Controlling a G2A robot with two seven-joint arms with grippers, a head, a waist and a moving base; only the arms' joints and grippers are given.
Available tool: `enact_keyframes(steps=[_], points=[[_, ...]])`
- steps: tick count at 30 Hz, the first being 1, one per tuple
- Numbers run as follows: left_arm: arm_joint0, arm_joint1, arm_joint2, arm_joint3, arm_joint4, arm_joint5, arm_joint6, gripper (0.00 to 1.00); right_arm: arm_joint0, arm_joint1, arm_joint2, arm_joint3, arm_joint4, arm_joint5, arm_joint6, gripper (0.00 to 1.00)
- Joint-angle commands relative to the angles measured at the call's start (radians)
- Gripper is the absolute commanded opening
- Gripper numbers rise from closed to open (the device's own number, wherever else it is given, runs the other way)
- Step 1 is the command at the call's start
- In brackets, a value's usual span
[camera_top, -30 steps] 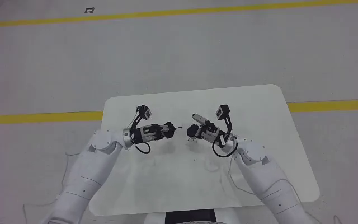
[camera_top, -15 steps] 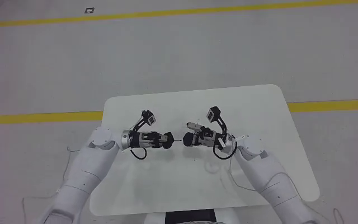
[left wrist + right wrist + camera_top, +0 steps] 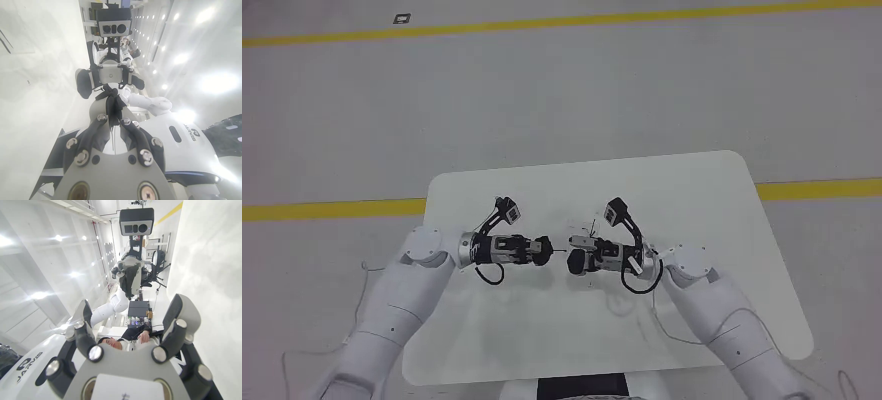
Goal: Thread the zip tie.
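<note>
Seen from above, the left gripper (image 3: 542, 250) and right gripper (image 3: 575, 262) meet tip to tip over the table (image 3: 722, 200), with a thin zip tie (image 3: 558, 250) spanning the gap between them. In the left wrist view, the left gripper (image 3: 113, 108) is clamped on the black zip tie (image 3: 112, 93), which pokes out ahead towards the right gripper. In the right wrist view, the right gripper (image 3: 132, 306) has its jaws wide apart with nothing between them, facing the left gripper straight ahead.

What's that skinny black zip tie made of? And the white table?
The zip tie looks like thin black plastic, probably: a narrow dark strip pinched in the left gripper. The table looks smooth, matte white, maybe laminate; hard to say.
</note>
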State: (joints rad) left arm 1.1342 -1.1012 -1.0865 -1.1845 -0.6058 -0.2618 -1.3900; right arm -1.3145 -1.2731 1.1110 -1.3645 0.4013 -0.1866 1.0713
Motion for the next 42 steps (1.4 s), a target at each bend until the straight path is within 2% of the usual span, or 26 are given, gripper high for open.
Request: enact_keyframes(steps=[1,8,10,12,14,20,30,40,42], points=[[0.0,0.0,0.0,0.0,0.0,0.0,0.0,0.0,-0.006,0.0,-0.002,-0.011,-0.005,-0.002,-0.031,1.0],[0.0,0.0,0.0,0.0,0.0,0.0,0.0,0.0,-0.016,0.006,0.001,-0.02,0.005,-0.01,-0.031,0.99],[0.0,0.0,0.0,0.0,0.0,0.0,0.0,0.0,-0.017,0.009,0.002,-0.021,0.004,-0.02,-0.025,0.8],[0.0,0.0,0.0,0.0,0.0,0.0,0.0,0.0,-0.018,0.011,0.003,-0.021,0.005,-0.026,-0.021,0.49],[0.0,0.0,0.0,0.0,0.0,0.0,0.0,0.0,-0.019,0.013,0.002,-0.021,0.003,-0.029,-0.02,0.47],[0.0,0.0,0.0,0.0,0.0,0.0,0.0,0.0,-0.02,0.016,-0.006,-0.022,0.004,-0.033,-0.022,0.33],[0.0,0.0,0.0,0.0,0.0,0.0,0.0,0.0,-0.011,0.019,-0.021,-0.015,0.015,-0.033,-0.026,0.3],[0.0,0.0,0.0,0.0,0.0,0.0,0.0,0.0,-0.006,0.023,-0.029,-0.01,0.023,-0.035,-0.037,0.22],[0.0,0.0,0.0,0.0,0.0,0.0,0.0,0.0,-0.005,0.024,-0.031,-0.009,0.024,-0.036,-0.038,0.17]])
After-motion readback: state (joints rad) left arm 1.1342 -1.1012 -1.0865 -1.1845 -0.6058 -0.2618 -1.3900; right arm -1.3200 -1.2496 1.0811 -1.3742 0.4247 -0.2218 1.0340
